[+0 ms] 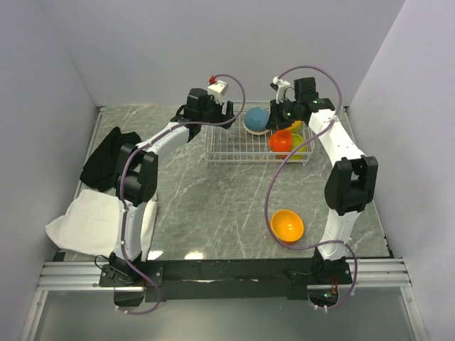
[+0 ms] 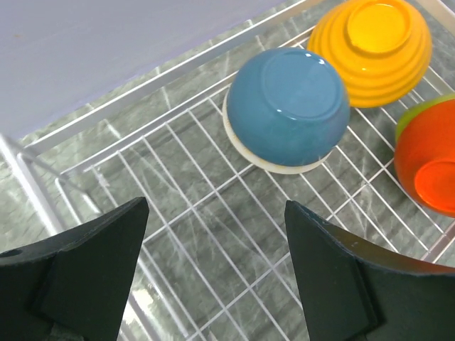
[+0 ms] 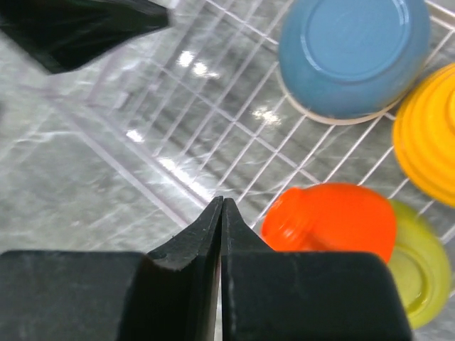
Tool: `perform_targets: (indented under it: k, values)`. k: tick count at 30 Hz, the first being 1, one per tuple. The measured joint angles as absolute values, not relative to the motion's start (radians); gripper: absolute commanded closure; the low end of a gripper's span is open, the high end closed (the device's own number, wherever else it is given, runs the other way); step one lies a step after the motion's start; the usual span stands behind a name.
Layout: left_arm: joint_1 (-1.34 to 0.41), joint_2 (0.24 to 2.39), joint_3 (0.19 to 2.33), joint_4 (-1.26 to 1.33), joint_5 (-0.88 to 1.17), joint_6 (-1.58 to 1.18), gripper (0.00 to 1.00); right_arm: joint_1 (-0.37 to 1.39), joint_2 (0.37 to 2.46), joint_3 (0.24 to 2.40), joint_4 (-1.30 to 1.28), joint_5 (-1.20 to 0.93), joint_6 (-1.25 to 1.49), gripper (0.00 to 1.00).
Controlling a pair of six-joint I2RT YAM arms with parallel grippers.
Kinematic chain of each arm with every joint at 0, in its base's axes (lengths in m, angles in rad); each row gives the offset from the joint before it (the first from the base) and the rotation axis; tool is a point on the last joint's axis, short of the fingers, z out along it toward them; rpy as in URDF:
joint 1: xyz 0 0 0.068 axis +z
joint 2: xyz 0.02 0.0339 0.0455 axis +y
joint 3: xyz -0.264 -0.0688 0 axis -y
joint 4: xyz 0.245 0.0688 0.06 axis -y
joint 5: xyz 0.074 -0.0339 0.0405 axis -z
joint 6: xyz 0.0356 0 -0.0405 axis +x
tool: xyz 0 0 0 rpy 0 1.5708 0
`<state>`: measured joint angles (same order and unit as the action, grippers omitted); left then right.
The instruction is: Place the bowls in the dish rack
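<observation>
The wire dish rack stands at the back centre of the table. In it a teal-blue bowl lies upside down, with a white rim showing under it. Beside it are a yellow-orange ribbed bowl and a red-orange bowl resting on a lime green one. Another orange bowl sits upright on the table near the right arm's base. My left gripper is open and empty over the rack's left part. My right gripper is shut and empty above the rack's right side.
A black cloth and a white cloth lie at the left of the table. Grey walls close in the back and both sides. The left gripper's finger shows in the right wrist view, near the rack's edge.
</observation>
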<state>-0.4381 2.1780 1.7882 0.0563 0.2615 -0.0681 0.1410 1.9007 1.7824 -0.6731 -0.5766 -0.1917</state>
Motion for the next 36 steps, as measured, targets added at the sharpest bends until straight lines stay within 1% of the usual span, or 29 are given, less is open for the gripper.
perform_targets:
  k: [6,16,31,36]
  values:
    - [-0.433,2.142,1.760,0.052,0.229,-0.066,0.14,0.182,1.948,1.817,-0.715,-0.443,-0.250,0.99]
    - [-0.416,2.128,1.760,0.043,0.211,-0.065,0.14,0.224,1.954,1.824,-0.765,-0.302,-0.341,1.00]
    - [-0.412,2.128,1.760,0.040,0.211,-0.065,0.12,0.249,1.954,1.823,-0.773,-0.184,-0.400,1.00]
    - [-0.412,2.128,1.760,0.040,0.212,-0.068,0.12,0.253,1.954,1.811,-0.773,-0.173,-0.413,1.00]
